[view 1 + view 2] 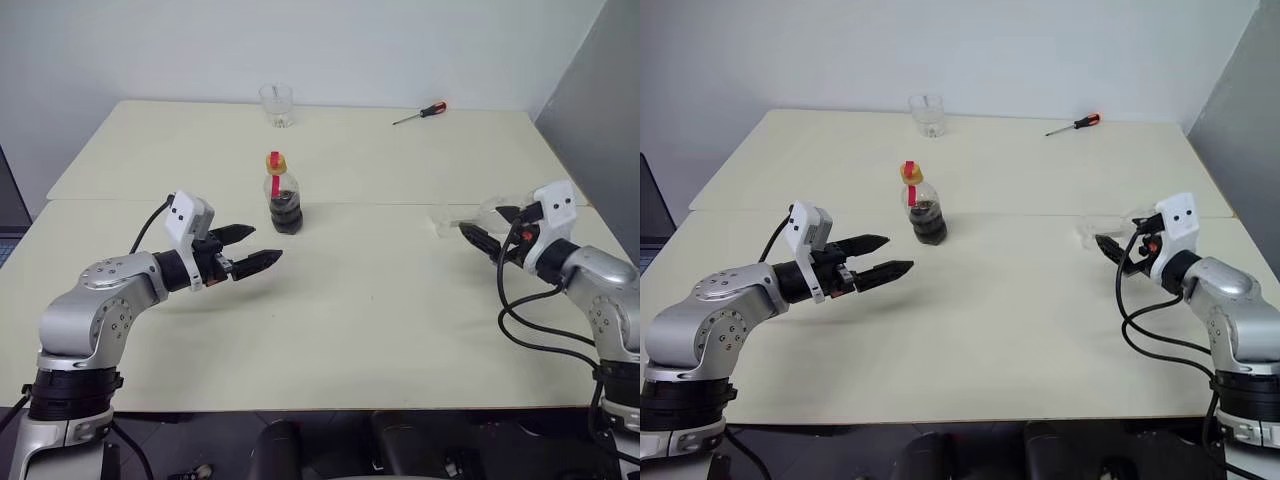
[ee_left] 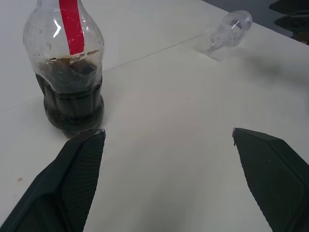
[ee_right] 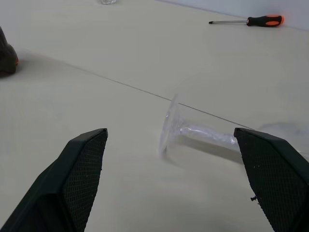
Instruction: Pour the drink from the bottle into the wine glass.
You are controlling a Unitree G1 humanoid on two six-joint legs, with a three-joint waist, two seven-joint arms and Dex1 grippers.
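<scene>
Starting on your left, the left gripper (image 1: 250,248) hangs above the cream table (image 1: 380,320) with its two black fingers spread wide and nothing between them. It points toward the middle of the table, and the bottle (image 1: 283,195) stands upright just beyond and slightly to the right of its fingertips, apart from them. From the left wrist view you see the bottle (image 2: 67,72) close ahead, off to the side of one finger (image 2: 77,179) rather than between the two. Its cap is on, a red strip runs down the neck, and the drink (image 2: 72,104) fills the ribbed lower body, roughly the bottom half.

Further back, near the far edge of the table, a short clear tumbler (image 1: 277,104) stands upright. To its right, also at the far side, a screwdriver (image 1: 420,113) with an orange and black handle lies flat.

Moving to your right, the wine glass (image 1: 1110,225) lies on its side on the table, just in front of the right gripper (image 1: 1118,240). In the right wrist view its round foot (image 3: 170,126) faces away from the right-hand finger (image 3: 275,179), with the stem running toward that finger. The right gripper's fingers stand wide apart and hold nothing; you cannot tell whether one touches the glass.
</scene>
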